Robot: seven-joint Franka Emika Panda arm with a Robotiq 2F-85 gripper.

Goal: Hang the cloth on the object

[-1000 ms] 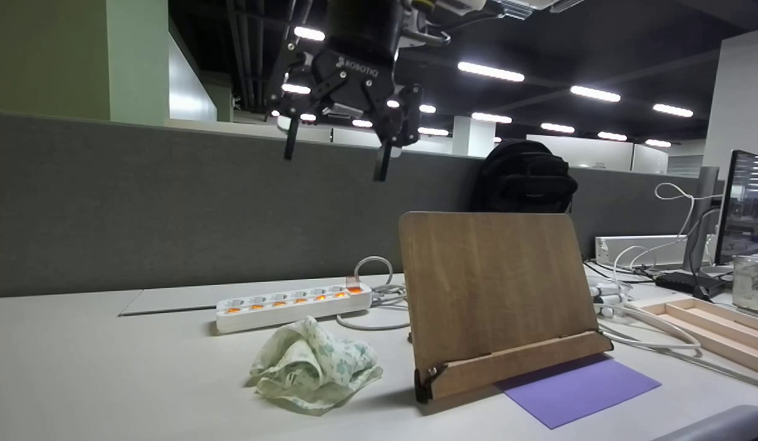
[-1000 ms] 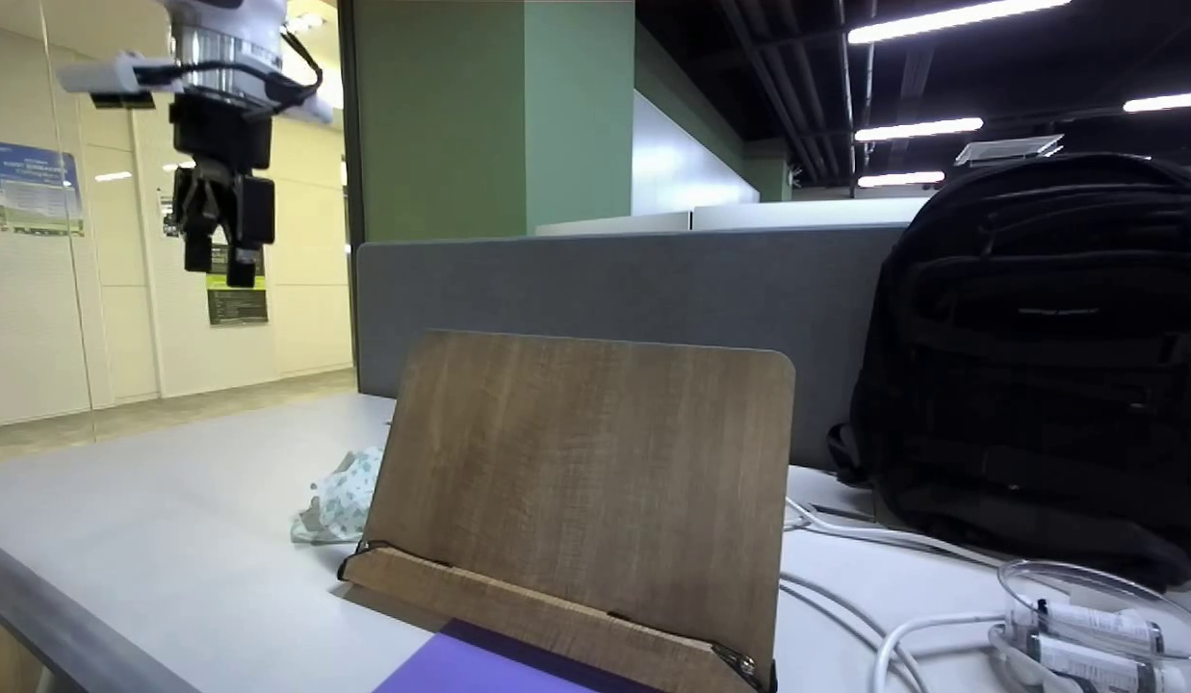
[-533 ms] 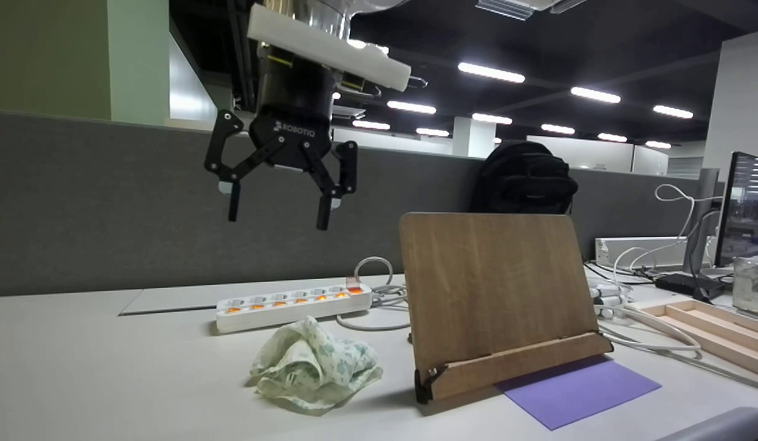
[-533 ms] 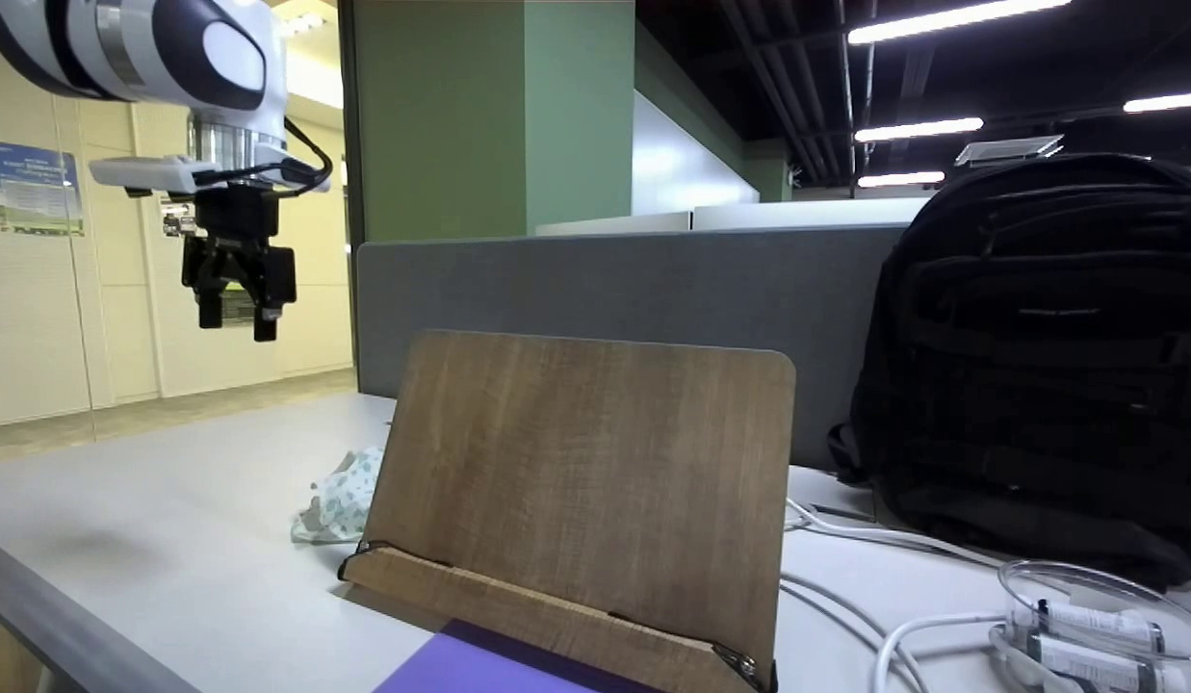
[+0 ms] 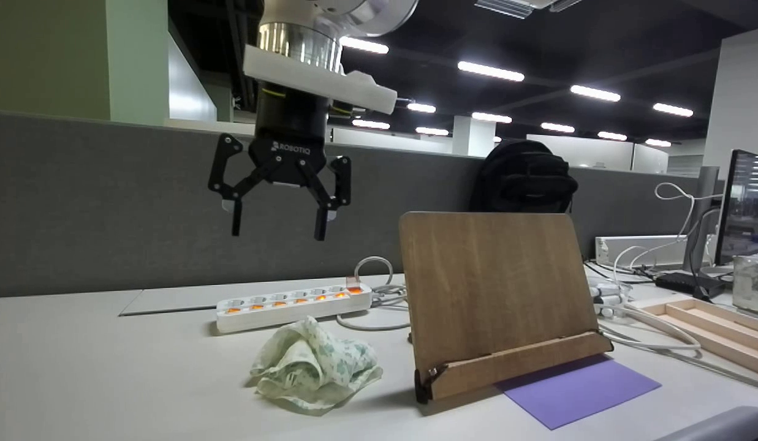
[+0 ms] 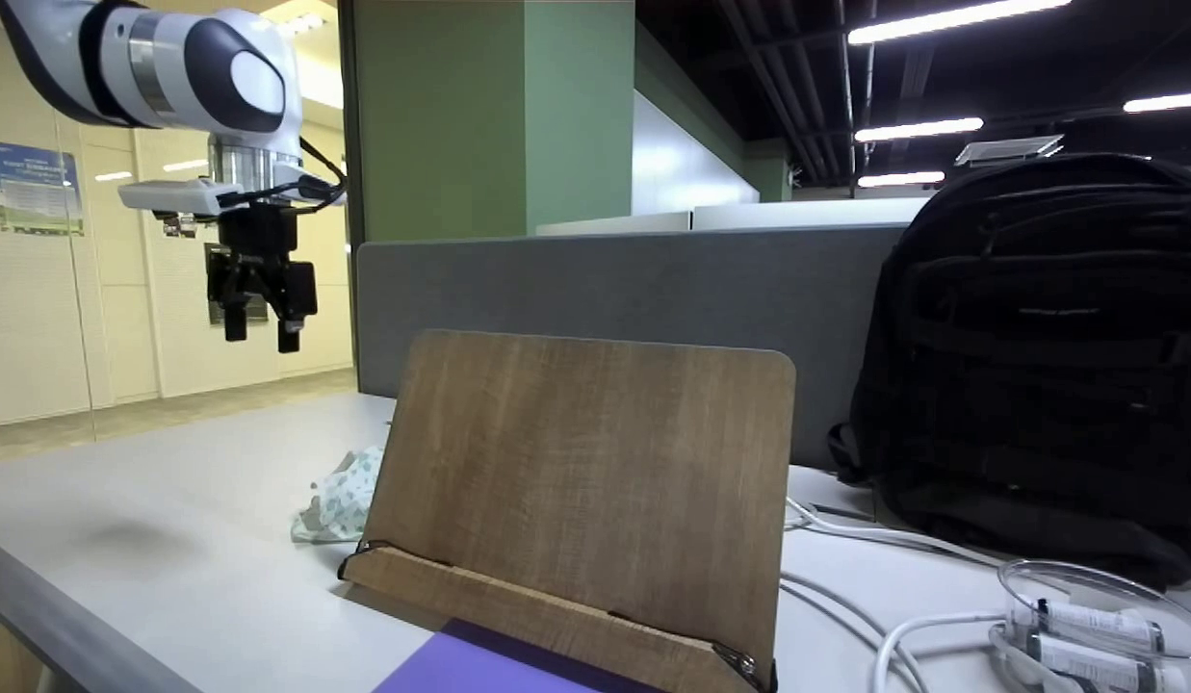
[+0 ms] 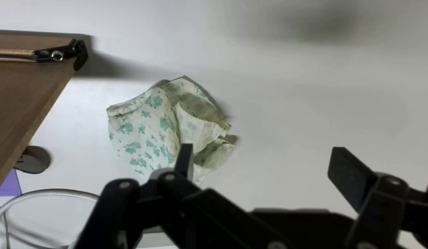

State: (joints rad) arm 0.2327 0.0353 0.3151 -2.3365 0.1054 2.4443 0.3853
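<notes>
A crumpled white cloth with green leaf prints lies on the table in both exterior views (image 5: 317, 364) (image 6: 343, 500), partly hidden behind the stand in one of them. A brown wooden book stand (image 5: 495, 282) stands tilted back beside it, also seen in an exterior view (image 6: 595, 481). My gripper (image 5: 278, 235) is open and empty, well above the table and the cloth; it also shows in an exterior view (image 6: 262, 344). In the wrist view the gripper (image 7: 262, 148) has its jaws wide apart. The cloth (image 7: 144, 138) lies below and left, partly covered by the left finger. The stand's corner (image 7: 23, 100) is at the left edge.
A white power strip (image 5: 293, 309) with cables lies behind the cloth. A purple sheet (image 5: 578, 389) lies under the stand's front. A grey partition (image 5: 140, 208) runs along the back. A black backpack (image 6: 1028, 375) and a clear container (image 6: 1100, 626) are beyond the stand.
My open gripper has come down and, in an exterior view, shifted left to above the cloth; the last half second shows a smaller drop. The cloth and stand have not moved.
</notes>
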